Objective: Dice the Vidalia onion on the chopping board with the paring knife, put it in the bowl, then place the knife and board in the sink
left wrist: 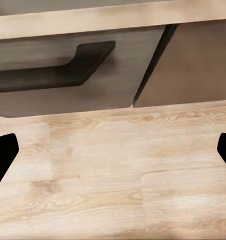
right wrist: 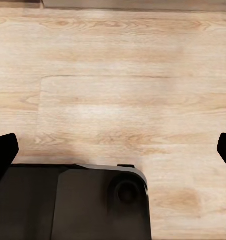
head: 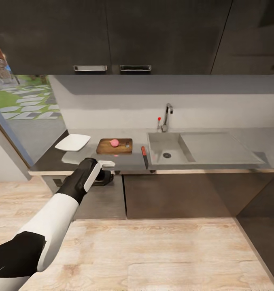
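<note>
The pinkish Vidalia onion [head: 114,142] rests whole on the brown chopping board [head: 122,148], which lies on the dark countertop [head: 128,161] left of the sink [head: 175,142]. The red-handled paring knife [head: 145,157] lies on the countertop between the board and the basin, near the front edge. To the board's left stands the white bowl [head: 73,142]. My left gripper [head: 106,171] hangs open just below the counter's front edge, in front of the board, holding nothing. In the left wrist view the left gripper [left wrist: 113,150] faces floor and a cabinet handle. The right gripper [right wrist: 113,150] is open over the floor.
A chrome tap [head: 167,116] with a red knob stands behind the basin, and the drainboard [head: 217,146] extends to the right. Dark wall cabinets [head: 112,36] hang above. Base cabinets [head: 177,194] sit under the counter, with wooden floor [head: 161,254] in front. My base [right wrist: 68,205] shows under the right gripper.
</note>
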Robot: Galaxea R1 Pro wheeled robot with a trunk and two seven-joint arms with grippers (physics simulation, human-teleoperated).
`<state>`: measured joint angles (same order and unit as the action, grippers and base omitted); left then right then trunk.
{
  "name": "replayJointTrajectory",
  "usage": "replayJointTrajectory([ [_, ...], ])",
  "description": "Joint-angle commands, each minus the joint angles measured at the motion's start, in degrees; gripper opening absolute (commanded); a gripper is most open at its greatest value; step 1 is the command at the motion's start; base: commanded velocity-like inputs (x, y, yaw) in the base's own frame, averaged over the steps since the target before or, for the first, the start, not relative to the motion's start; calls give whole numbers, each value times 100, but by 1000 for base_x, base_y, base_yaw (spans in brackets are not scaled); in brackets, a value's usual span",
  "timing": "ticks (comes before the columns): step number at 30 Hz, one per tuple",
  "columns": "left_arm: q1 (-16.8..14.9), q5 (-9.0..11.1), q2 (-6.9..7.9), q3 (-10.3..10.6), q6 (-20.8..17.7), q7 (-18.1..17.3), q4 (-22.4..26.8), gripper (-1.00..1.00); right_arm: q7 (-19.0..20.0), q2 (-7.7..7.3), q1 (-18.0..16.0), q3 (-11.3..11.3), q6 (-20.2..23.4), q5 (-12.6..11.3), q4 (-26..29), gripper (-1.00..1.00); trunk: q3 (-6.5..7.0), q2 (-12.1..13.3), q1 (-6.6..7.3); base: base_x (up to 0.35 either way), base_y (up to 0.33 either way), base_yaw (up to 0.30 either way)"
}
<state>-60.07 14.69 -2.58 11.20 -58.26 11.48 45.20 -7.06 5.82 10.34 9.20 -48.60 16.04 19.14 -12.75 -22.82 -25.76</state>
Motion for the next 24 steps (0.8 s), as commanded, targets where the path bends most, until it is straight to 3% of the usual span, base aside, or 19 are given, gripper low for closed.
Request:
replayJointTrajectory([
  [1, -5, 60, 2, 14, -16, 56, 9, 100, -41, 3, 3, 20, 0, 62, 11, 100, -10, -10, -3, -48, 0, 0],
  [9, 53, 60, 70, 14, -25, 56, 812, 100, -41, 0, 2, 20, 0, 61, 11, 100, -10, -10, -3, -6, 0, 0],
  [12, 262, 60, 105, 14, -27, 56, 1227, 100, -41, 0, 3, 20, 0, 60, 11, 100, -10, -10, -3, 0, 0, 0],
  [15, 756, 61, 237, 19, -27, 59, 2025, 100, -41, 1, 3, 20, 0, 62, 11, 100, -10, -10, -3, 0, 0, 0],
  [24, 1752, 67, 497, 20, 13, 61, 2739, 100, -41, 5, 3, 20, 0, 60, 11, 100, -10, -10, -3, 0, 0, 0],
])
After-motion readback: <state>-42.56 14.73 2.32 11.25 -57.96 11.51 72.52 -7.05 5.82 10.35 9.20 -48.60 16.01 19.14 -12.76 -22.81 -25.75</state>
